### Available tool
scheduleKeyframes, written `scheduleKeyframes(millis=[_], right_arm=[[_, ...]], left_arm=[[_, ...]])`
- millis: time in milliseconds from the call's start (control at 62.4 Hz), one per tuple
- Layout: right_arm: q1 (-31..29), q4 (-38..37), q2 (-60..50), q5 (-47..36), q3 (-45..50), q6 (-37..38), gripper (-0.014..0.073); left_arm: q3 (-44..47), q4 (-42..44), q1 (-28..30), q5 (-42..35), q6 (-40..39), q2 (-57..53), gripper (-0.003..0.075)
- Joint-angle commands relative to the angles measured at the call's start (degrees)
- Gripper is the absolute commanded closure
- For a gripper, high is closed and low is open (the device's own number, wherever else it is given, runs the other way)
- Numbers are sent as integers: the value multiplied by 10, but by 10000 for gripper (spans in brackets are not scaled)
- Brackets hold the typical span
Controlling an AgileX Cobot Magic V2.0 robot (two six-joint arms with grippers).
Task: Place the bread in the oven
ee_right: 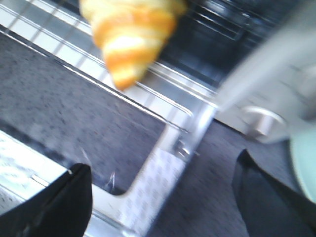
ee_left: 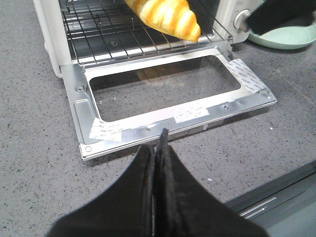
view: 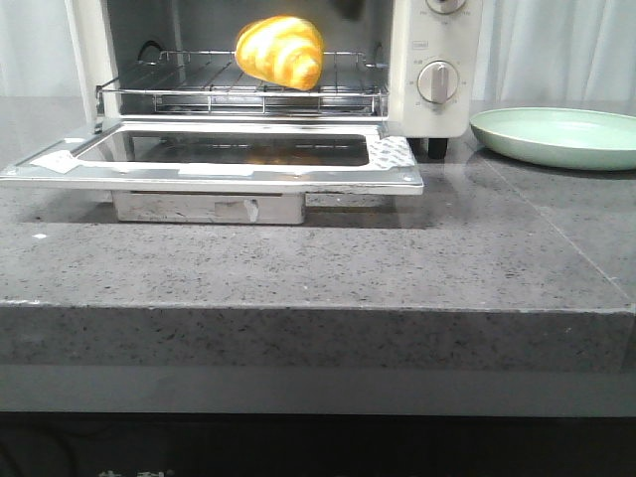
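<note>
Front view: bread [view: 281,51] sits on the rack inside the open oven [view: 437,70], long axis across it; plate [view: 556,136] at the worktop's right edge lies bare.

Left wrist: left gripper [ee_left: 158,163], jaws pressed together, empty, before the door.

Right wrist: right gripper [ee_right: 163,197], jaws wide, empty, nearer the bread.

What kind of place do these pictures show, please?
Probably a kitchen-style counter, perhaps a staged test setup. A toaster oven stands on a grey speckled stone countertop with its door open and bread on its rack. A pale green plate lies beside it, with a white curtain behind.
</note>
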Motion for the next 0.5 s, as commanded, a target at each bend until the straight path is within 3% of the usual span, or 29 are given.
scheduleKeyframes(millis=[0, 144, 336, 480], right_arm=[[-41, -7, -77, -44, 37, -8, 0], [-115, 56, -141, -46, 102, -39, 0], [-211, 196, -218, -46, 186, -155, 0], [-231, 188, -292, -50, 250, -162, 0]], left_arm=[[-17, -1, 1, -45, -2, -1, 738], [-17, -1, 1, -45, -2, -1, 738], [-17, -1, 1, -44, -2, -1, 738], [-17, -1, 1, -44, -2, -1, 738]])
